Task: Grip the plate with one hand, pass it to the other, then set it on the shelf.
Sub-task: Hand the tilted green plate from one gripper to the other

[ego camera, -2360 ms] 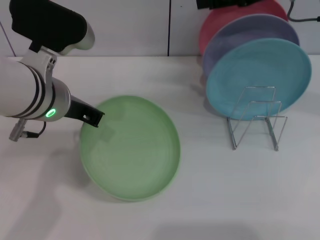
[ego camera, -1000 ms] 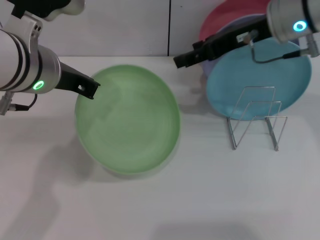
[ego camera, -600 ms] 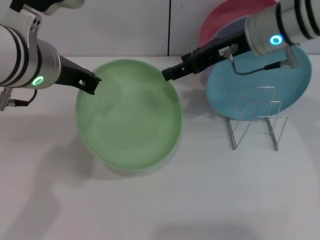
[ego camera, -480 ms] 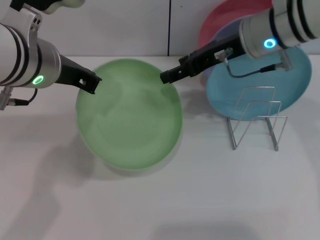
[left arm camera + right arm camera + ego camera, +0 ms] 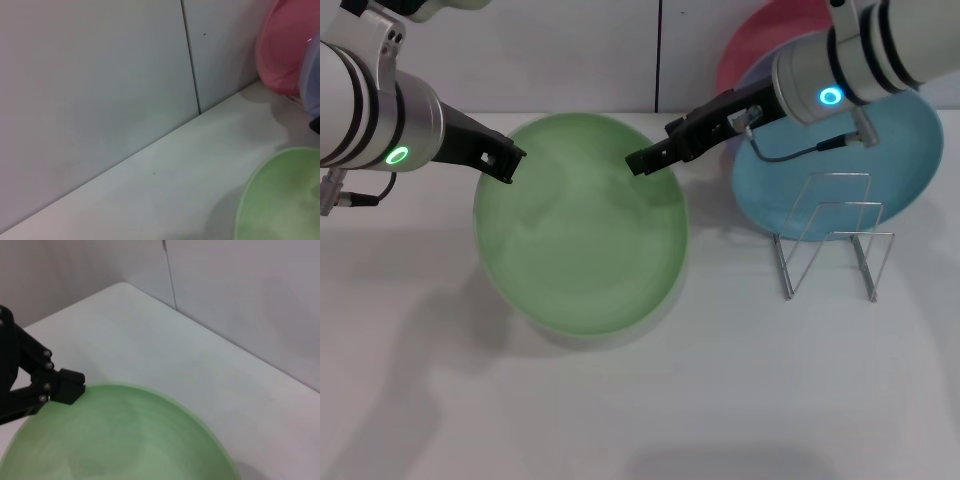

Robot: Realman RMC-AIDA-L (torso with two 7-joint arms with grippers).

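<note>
Left jaws [image 5: 508, 163] grip plate [image 5: 580, 230]; right jaws [image 5: 638, 162] at rim.

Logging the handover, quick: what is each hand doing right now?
Left hand: closed on the pale green round plate.
Right hand: at the plate's far rim; whether it's open or closed cannot be told.

head looks down; both wrists share the plate [image 5: 580, 225].

Plate [image 5: 580, 225] raised off table [image 5: 720, 400], left of centre. Left gripper [image 5: 505, 160] at plate's far-left rim; right gripper [image 5: 642, 160] at its far-right rim, arm reaching in from right. Rack [image 5: 830, 240] on table, right of plate, apart from it. Three plates [image 5: 840, 150] stand stacked behind rack's front loops, leaning toward wall [image 5: 570, 50].
</note>
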